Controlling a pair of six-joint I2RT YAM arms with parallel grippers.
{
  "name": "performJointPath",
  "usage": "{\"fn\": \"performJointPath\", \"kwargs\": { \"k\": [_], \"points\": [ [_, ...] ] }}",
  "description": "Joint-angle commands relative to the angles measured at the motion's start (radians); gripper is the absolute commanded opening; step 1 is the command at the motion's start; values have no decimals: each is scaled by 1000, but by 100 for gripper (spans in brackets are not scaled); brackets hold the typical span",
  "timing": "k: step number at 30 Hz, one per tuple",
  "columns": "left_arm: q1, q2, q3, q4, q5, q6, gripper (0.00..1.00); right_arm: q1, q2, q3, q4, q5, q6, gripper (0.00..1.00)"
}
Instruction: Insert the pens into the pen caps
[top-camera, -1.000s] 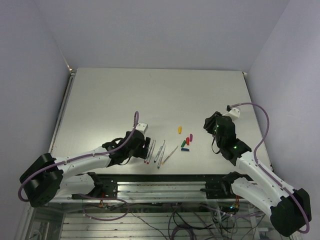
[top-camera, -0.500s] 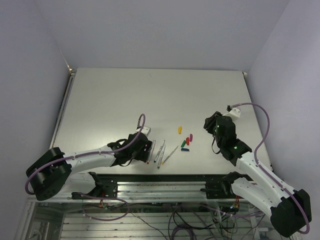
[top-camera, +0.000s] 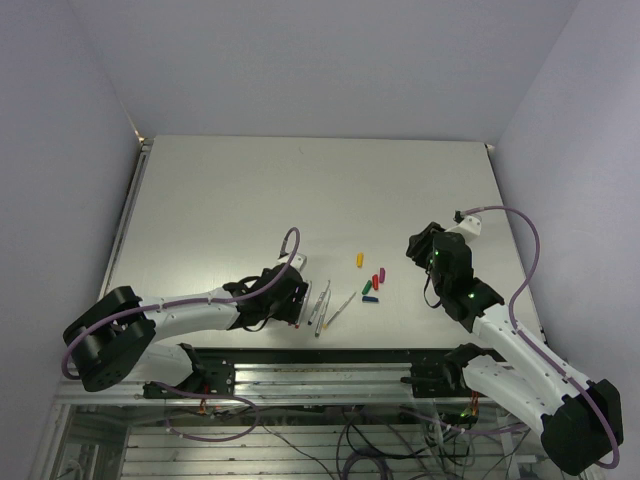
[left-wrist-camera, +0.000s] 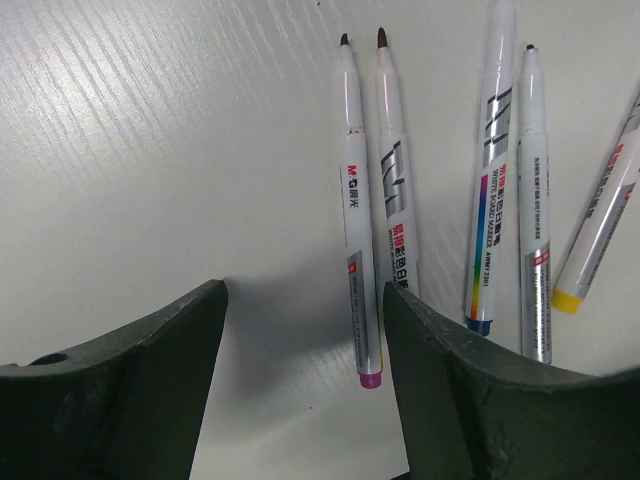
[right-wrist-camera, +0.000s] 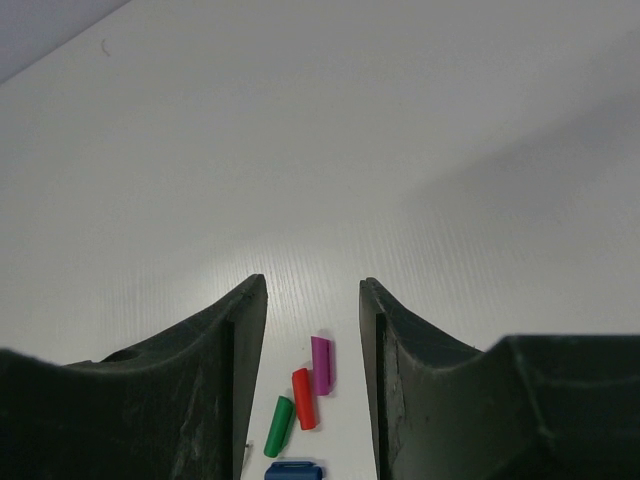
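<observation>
Between the spread fingers of the left gripper (left-wrist-camera: 305, 300) lies the magenta-ended pen (left-wrist-camera: 357, 240), flat on the white table (left-wrist-camera: 150, 120). It sits off centre, close to the finger on the right of the wrist view. A second pen (left-wrist-camera: 393, 200) lies just beside it, partly under that finger. The other pens (left-wrist-camera: 497, 200) fan out further that way. The magenta-ended pen's long axis runs away from the wrist camera, felt tip far and coloured end near, so the fingers stand on either side of its width. I judge I must shift a little toward it before closing, or the neighbour gets caught too.

That gripper is wide and holds nothing. My right gripper (right-wrist-camera: 312, 288) is only part open and empty, well apart from the pens, with the pen caps (right-wrist-camera: 303, 398) lying loose just before its fingers. The left arm is plainly the nearer one for the pens.
</observation>
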Motion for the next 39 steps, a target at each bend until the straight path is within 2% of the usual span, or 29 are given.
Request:
{"fn": "performJointPath", "kwargs": {
  "k": [1,6,13,17,32,36,39],
  "points": [
    [-13,23,37,-10,-20,8,74,-2,-12,-2,-5,13,9,46],
    [-12,45,50,-38,-29,8,72,-3,-16,3,-12,16,7,52],
    [-13,81,62,-63,-19,-17,66,-2,-22,11,-11,18,7,52],
    [-14,101,63,-76,-4,-51,51,-2,-22,20,-15,21,4,53],
    [-22,228,104,-124,11,-119,49,-1,-33,25,-30,38,3,53],
    [-21,243,109,-150,6,-147,39,-2,-42,27,-43,47,4,54],
    [-21,239,106,-173,21,-170,37,-3,-51,25,-49,51,4,54]
  ]
}}
